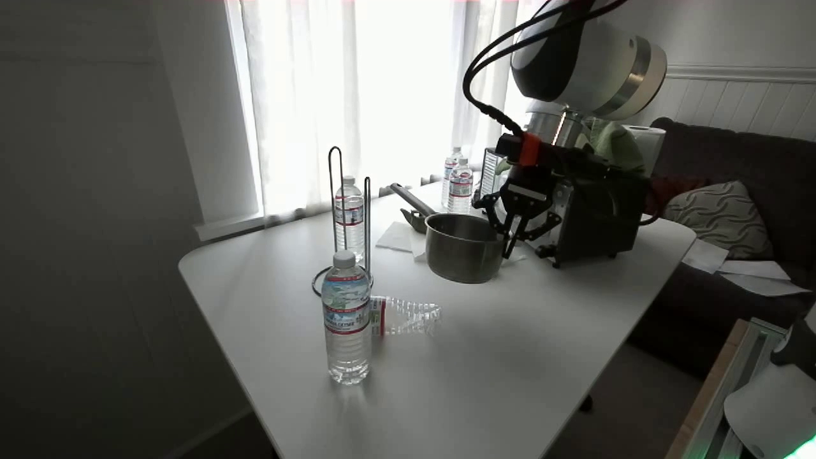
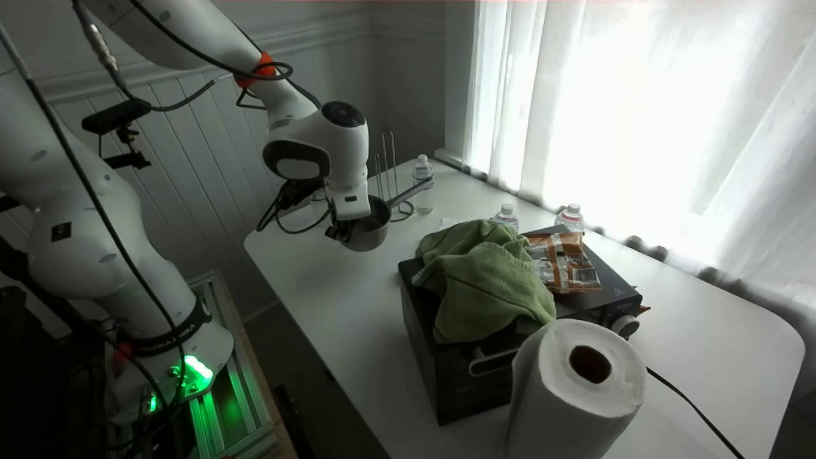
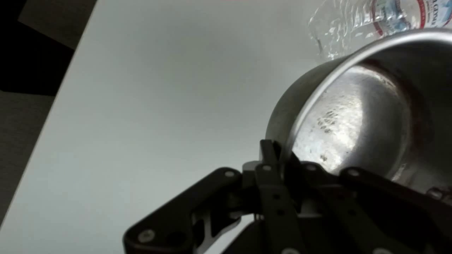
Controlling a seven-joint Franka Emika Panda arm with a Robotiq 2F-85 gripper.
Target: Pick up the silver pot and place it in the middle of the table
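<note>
- Table [image 1: 503, 370] — white, flat, corners rounded
- Oven [image 2: 459, 382], black and boxy
- Two bottles [image 1: 460, 190], upright near the oven on its curtain side
- Cord [image 2: 695, 410], beyond the towel roll [image 2: 567, 421]
- Paper [image 1: 395, 236], flat, between oven and wire stand [image 1: 368, 223]
- Back bottle [image 1: 356, 217], upright just beside the stand
- Front bottle [image 1: 347, 319], upright
- Fallen bottle [image 1: 408, 317] — on its side, near the upright front one

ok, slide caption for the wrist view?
Wrist view: gripper shut on the silver pot at its rim, over the white table, clear plastic bottle lying nearby.

We saw light blaze white through the curtains [image 2: 644, 121]; the wall [image 1: 102, 223] beside them lay dim, and glare streaked the silver pot [image 3: 363, 116] inside.
</note>
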